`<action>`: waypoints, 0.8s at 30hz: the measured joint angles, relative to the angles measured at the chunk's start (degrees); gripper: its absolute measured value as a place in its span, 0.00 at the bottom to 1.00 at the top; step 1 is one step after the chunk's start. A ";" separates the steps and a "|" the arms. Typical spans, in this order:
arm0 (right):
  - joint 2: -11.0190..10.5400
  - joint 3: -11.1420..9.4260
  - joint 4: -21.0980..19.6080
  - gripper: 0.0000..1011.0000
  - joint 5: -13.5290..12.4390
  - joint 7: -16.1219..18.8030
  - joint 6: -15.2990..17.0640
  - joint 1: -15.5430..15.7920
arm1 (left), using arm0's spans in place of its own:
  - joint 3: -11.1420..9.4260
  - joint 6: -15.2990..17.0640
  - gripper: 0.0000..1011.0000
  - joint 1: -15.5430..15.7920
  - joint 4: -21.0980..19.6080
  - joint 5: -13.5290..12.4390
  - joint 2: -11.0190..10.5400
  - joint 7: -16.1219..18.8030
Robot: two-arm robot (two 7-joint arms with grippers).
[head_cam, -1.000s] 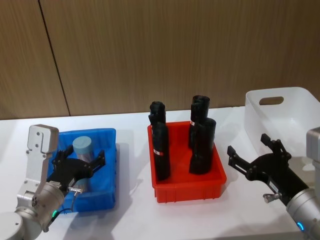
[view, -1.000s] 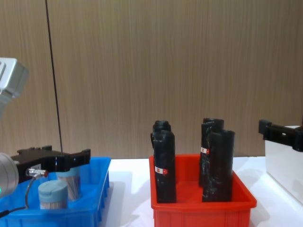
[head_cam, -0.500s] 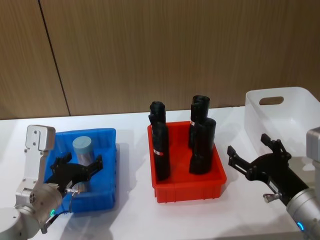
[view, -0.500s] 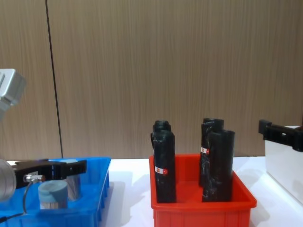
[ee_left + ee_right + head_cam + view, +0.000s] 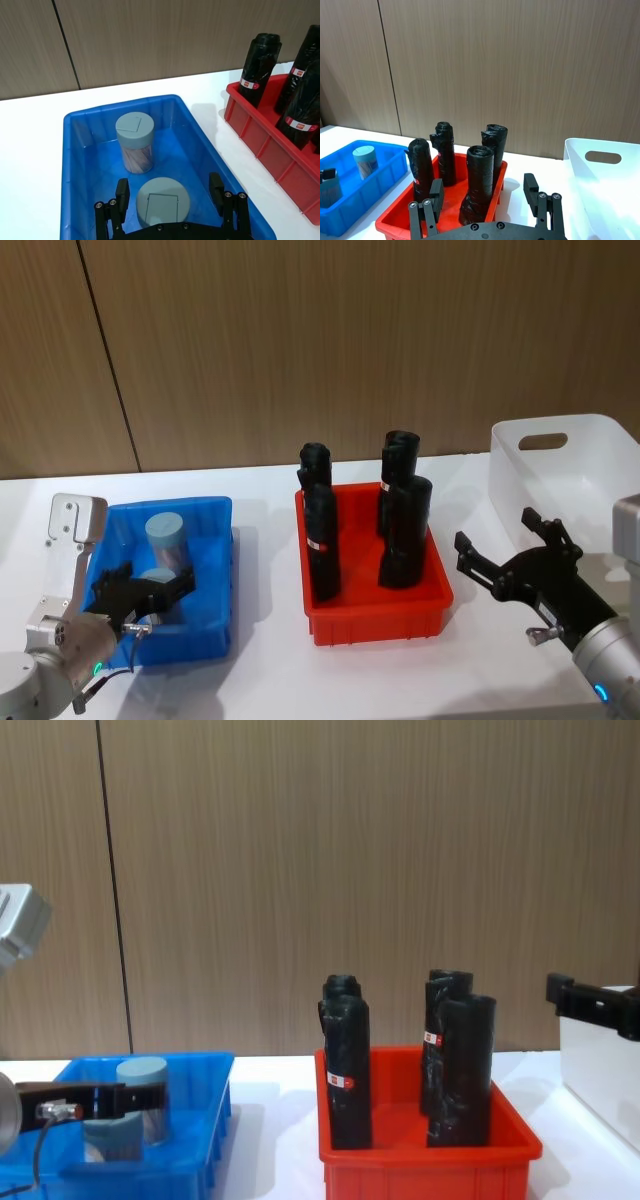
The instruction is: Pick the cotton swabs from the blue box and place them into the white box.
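Observation:
Two cotton swabs tubs stand in the blue box (image 5: 205,630) (image 5: 75,150) at the table's left. The far tub (image 5: 166,537) (image 5: 135,142) (image 5: 141,1078) stands free. Around the near tub (image 5: 162,202) (image 5: 112,1135) my left gripper (image 5: 146,593) (image 5: 169,192) is open, low in the box, one finger on each side with gaps. My right gripper (image 5: 500,540) (image 5: 483,192) hovers open and empty between the red bin and the white box (image 5: 560,465) (image 5: 602,185) at the far right.
A red bin (image 5: 380,618) (image 5: 395,215) holding several upright black rolls (image 5: 321,540) stands in the middle, between the blue and white boxes. A wooden wall runs behind the table. Bare white tabletop lies in front of the bins.
My left gripper has sunk lower into the blue box, coming down around the near tub. The right arm and both tubs have stayed in place.

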State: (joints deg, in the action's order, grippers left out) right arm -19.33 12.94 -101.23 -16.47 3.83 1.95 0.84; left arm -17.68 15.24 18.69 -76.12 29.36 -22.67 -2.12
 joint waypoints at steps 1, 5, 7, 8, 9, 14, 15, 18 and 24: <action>0.00 0.00 0.00 0.99 0.00 0.00 0.00 0.00 | 0.02 0.16 0.99 0.00 0.00 -0.03 -0.01 0.04; 0.00 0.00 0.00 0.99 0.00 0.00 0.00 0.00 | 0.11 0.84 0.99 -0.01 0.13 -0.19 -0.03 0.37; 0.00 0.00 0.00 0.99 0.00 0.00 0.00 0.00 | 0.13 1.06 0.99 -0.01 0.26 -0.25 -0.04 0.42; 0.00 0.00 0.00 0.99 0.00 0.00 0.00 0.00 | 0.15 1.26 0.99 -0.01 0.43 -0.33 -0.03 0.44; 0.00 0.00 0.00 0.99 0.00 0.00 0.00 0.00 | 0.16 1.36 0.99 -0.01 0.50 -0.39 -0.03 0.44; 0.00 0.00 0.00 0.99 0.00 0.00 0.00 0.00 | 0.19 1.67 0.94 0.06 1.19 -0.71 0.04 0.33; 0.00 0.00 0.00 0.99 0.00 0.00 0.00 0.00 | 0.19 1.69 0.92 0.07 1.30 -0.75 0.06 0.26; 0.00 0.00 0.00 0.99 0.00 0.00 0.00 0.00 | 0.20 1.75 0.85 0.18 1.85 -0.88 0.13 -0.08; 0.00 0.00 0.00 0.99 0.00 0.00 0.00 0.00 | 0.25 1.80 0.69 0.43 2.85 -0.91 0.29 -0.85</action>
State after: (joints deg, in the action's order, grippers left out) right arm -19.33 12.94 -101.23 -16.46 3.83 1.95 0.84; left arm -17.43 17.04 19.12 -73.28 28.45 -22.38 -2.97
